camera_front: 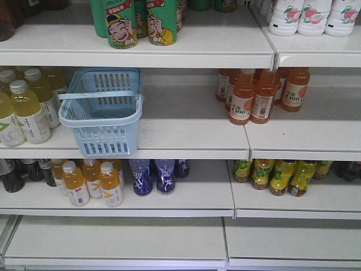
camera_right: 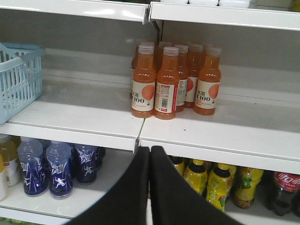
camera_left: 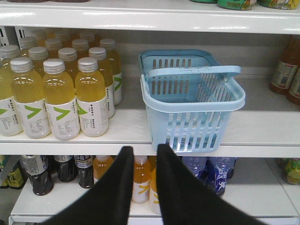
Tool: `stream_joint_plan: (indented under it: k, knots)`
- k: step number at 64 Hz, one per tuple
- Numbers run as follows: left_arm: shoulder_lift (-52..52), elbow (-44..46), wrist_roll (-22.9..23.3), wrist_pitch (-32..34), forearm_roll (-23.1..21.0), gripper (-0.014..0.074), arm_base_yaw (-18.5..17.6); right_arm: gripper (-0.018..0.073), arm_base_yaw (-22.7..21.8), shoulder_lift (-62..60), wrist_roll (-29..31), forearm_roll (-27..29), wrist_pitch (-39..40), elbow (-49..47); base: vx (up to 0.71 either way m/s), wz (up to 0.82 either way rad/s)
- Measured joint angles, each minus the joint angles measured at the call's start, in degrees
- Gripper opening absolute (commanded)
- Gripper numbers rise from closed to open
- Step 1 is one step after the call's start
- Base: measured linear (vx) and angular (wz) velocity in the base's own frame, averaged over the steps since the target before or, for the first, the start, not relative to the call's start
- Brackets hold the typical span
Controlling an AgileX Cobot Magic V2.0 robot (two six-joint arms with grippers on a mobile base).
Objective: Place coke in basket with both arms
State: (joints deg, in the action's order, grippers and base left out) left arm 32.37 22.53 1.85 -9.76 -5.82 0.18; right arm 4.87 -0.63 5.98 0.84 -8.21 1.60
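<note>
Only partly visible: red-labelled bottle (camera_right: 286, 180), cut by frame edge; basket (camera_front: 107, 141) whole.

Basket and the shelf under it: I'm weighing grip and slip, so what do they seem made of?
The basket looks like moulded pale blue plastic, faintly glossy: slotted walls, thick rim. The shelf is probably white painted metal, smooth: thin folded front edge, soft glare.

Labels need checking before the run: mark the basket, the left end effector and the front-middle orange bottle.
basket (camera_left: 187, 116), left wrist view, front wall below the rim.
left end effector (camera_left: 145, 149), left wrist view, midway between its fingertips.
front-middle orange bottle (camera_right: 167, 75), right wrist view, orange body above the label.
</note>
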Motion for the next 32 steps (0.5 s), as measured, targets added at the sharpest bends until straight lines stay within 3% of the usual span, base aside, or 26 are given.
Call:
stream_joint_plan:
  k: [15, 32]
  knots:
    - [0.0, 0.0, 0.0, 0.1, 0.0, 0.0509, 0.0, -0.0010, 0.0, 0.0, 0.0, 0.0, 0.0, 0.0, 0.00, 0.00]
    - [0.0, 0.0, 1.2, 0.6, -0.3, 0.0541, 0.0, -0.0010, 0.0, 0.0, 0.0, 0.0, 0.0, 0.0, 0.00, 0.00]
